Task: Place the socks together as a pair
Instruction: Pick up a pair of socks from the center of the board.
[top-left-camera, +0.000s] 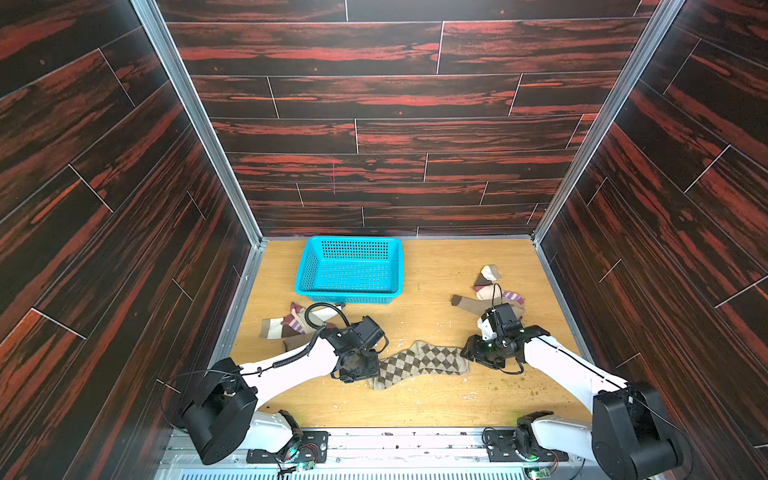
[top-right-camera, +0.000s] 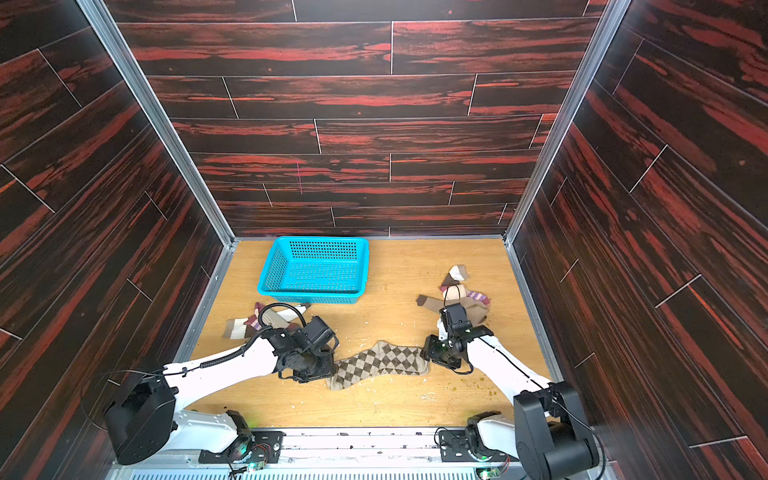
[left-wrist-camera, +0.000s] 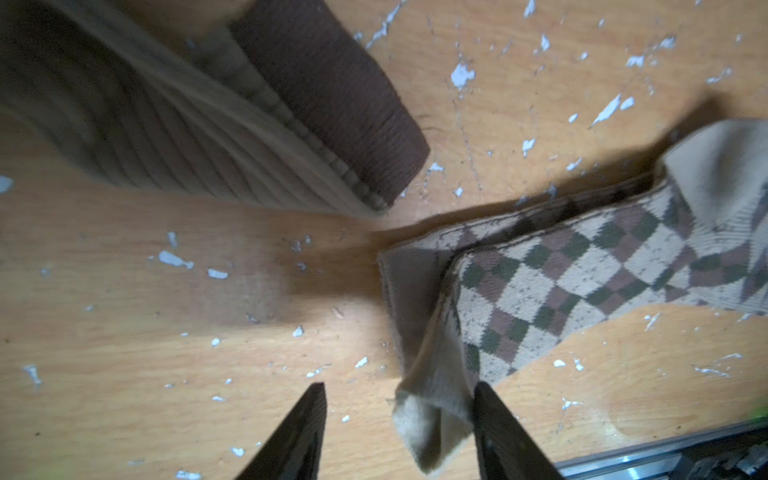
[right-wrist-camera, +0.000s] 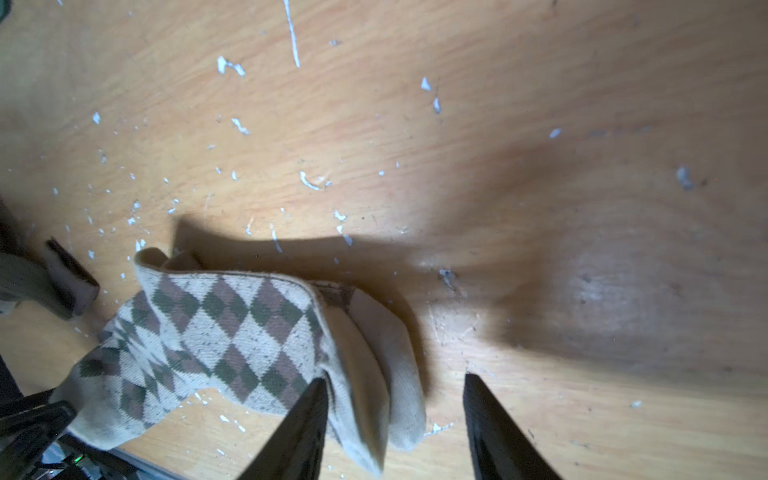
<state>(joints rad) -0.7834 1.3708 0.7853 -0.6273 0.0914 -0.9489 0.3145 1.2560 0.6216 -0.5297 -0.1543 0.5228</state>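
Wooden table flooring a booth of dark red planks, scuffed and flecked with white chips. Reaching in from the near edge, left arm and right arm, white with black joints, bent low toward the near middle. At the far side, left of centre, a blue basket of perforated plastic, plain in both top views.

Between the two wrists, at the front middle of the table: argyle socks, two of them, one laid on the other, flat, crosswise and slightly wavy. Well apart from the basket. In the left wrist view, a plain beige strip of the lower one showing past the upper one's end.

Behind the left arm, just short of the basket: left pile, maroon-beige striped fabric over ribbed tan, its brown cuff near the argyle end but apart from it. At the far right, behind the right wrist: right pile, white-and-brown at the far side, tan with a brown end toward centre, purple stripes to the right.

At the left gripper: jaws spread wide, clamped on nothing, a limp beige corner of the argyle socks lying in the gap against one side. At the right gripper: jaws parted too, holding nothing, the socks' other end resting against one finger and partly in the gap.
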